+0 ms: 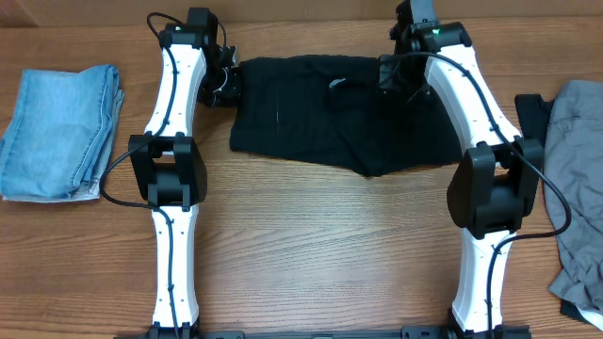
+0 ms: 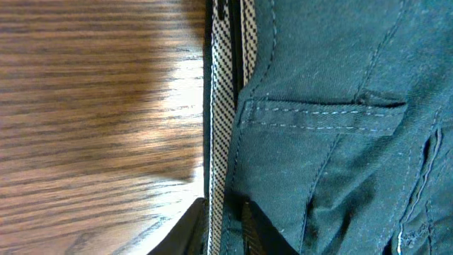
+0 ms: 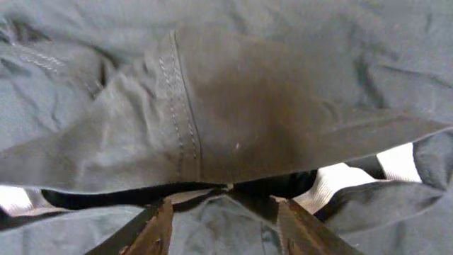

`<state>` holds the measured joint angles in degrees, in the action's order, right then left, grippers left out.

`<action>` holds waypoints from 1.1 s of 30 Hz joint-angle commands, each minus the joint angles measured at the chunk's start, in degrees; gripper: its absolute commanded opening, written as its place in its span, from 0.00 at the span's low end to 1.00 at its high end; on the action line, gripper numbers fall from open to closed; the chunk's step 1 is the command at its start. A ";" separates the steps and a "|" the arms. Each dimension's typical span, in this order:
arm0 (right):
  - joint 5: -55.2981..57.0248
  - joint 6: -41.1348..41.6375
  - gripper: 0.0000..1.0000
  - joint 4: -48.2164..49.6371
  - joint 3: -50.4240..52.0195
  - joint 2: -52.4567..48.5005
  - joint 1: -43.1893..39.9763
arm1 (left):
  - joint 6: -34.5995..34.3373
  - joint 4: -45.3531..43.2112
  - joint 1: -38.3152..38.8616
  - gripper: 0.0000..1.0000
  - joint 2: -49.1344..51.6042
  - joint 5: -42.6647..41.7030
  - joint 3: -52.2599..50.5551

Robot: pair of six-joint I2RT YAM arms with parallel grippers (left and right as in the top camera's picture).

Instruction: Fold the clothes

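**A:** Left wrist view first: the left gripper (image 2: 225,207) has its two dark fingers close together, one on either side of the waistband (image 2: 221,106) of the black shorts (image 2: 340,142). It pinches that edge right where cloth meets the wooden table (image 2: 92,106).

**B:** And the other arm?

**A:** The right gripper (image 3: 226,204) is above the cloth, fingers (image 3: 152,230) part-way apart with nothing between them.

**B:** Where do the shorts lie?

**A:** Overhead, they're spread out along the far middle of the table. The left gripper is at their left edge and the right gripper is over their upper right part.

**B:** Any writing?

**A:** There's a pale tag (image 1: 337,83) near the top, too small to read. Checked lining shows inside the waistband.

**B:** And around them?

**A:** Folded blue jeans (image 1: 57,132) lie well off to the left. A grey garment (image 1: 584,179) is heaped at the right edge, apart from the shorts.
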<state>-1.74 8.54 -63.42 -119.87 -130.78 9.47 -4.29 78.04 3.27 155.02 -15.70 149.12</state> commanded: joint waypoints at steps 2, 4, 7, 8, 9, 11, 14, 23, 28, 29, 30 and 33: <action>-0.48 -5.66 0.48 -1.90 0.42 -1.11 0.02 | 0.04 0.11 -0.55 0.27 0.57 -0.42 0.07; -0.50 -5.86 0.47 -2.80 0.42 -1.11 -0.09 | 0.02 -0.02 -0.59 0.27 0.57 -0.42 0.07; -0.50 -7.48 0.48 -2.64 0.42 -1.11 -0.24 | 0.02 -0.24 -0.57 0.28 0.57 -0.44 0.07; -0.50 -8.00 0.51 -2.49 0.42 -1.11 -0.24 | 0.02 -0.24 -0.57 0.28 0.57 -0.44 0.07; -0.48 -9.68 0.54 -2.25 0.42 -1.11 -0.24 | 0.04 -0.24 -0.57 0.28 0.57 -0.44 0.07; -0.46 -15.13 0.65 -1.81 0.42 -1.11 -0.24 | 0.04 -0.24 -0.57 0.29 0.57 -0.44 0.07; -0.52 -19.15 0.68 -2.32 0.42 -1.11 -0.24 | 0.04 -0.26 -0.57 0.30 0.57 -0.42 0.07; 1.51 -27.08 0.04 -5.64 0.42 -1.11 -0.24 | 0.00 -0.55 -0.63 0.30 0.57 -0.44 0.07; 4.87 -26.95 0.04 -14.03 0.39 0.52 -2.23 | 0.04 -0.59 -0.63 0.30 0.57 -0.39 0.07; 3.32 -26.99 0.04 -14.75 0.39 1.05 -3.13 | 0.02 -0.72 -0.63 0.31 0.57 -0.39 0.07; 2.60 -26.99 0.04 -15.32 0.39 1.38 -3.72 | 0.02 -0.76 -0.63 0.31 0.57 -0.39 0.07; 2.29 -27.26 0.04 -17.38 0.39 1.92 -5.62 | 0.02 -0.94 -0.63 0.31 0.57 -0.39 0.07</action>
<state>1.37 -18.04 -79.88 -119.50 -131.41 5.96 -4.27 77.45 3.22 155.02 -15.70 149.12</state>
